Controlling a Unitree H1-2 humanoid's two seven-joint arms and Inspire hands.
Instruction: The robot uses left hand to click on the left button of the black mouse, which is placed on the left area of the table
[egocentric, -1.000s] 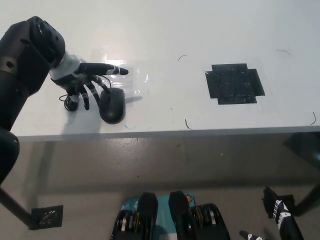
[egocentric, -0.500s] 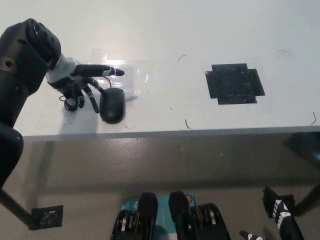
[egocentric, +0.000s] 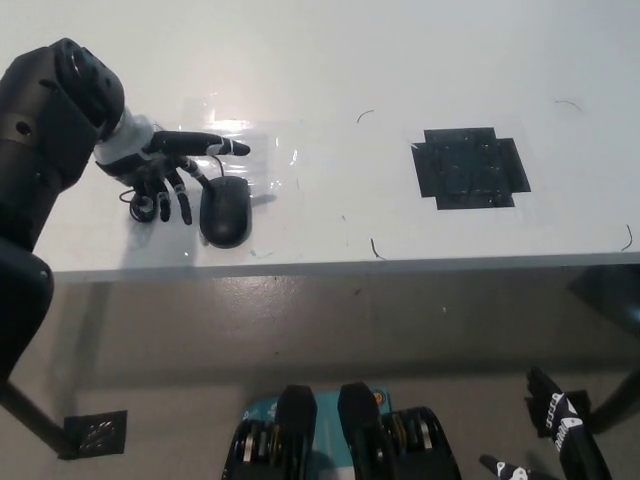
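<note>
Head view:
- The table is filling the upper half of the picture, its white top running edge to edge, its front edge crossing just below the middle.
- The mouse is sitting on the left part of the table, close to the front edge, black and oval, its long axis running roughly toward the robot.
- A thin cable is curling in a small loop just left of the mouse, beside the fingers.
- The left hand is hovering at the mouse's upper left, coming out of a bulky dark arm with a white wrist band; it looks dark here rather than white.
- Its fingers are spreading apart: 1 is stretching out to the right, just beyond the mouse's far end, while the others are pointing down toward the mouse's far left corner and the table beside its left side. The hand is holding nothing.
- I cannot tell whether any fingertip is touching the mouse; the nearest one is over its far left corner.
- A sheet of clear film is glinting on the table under and behind the mouse.
- A black taped patch is lying on the right part of the table, well apart from the mouse.
- The right hand is resting low at the bottom right, below the table edge; whether it is spread or closed I cannot tell.
</note>
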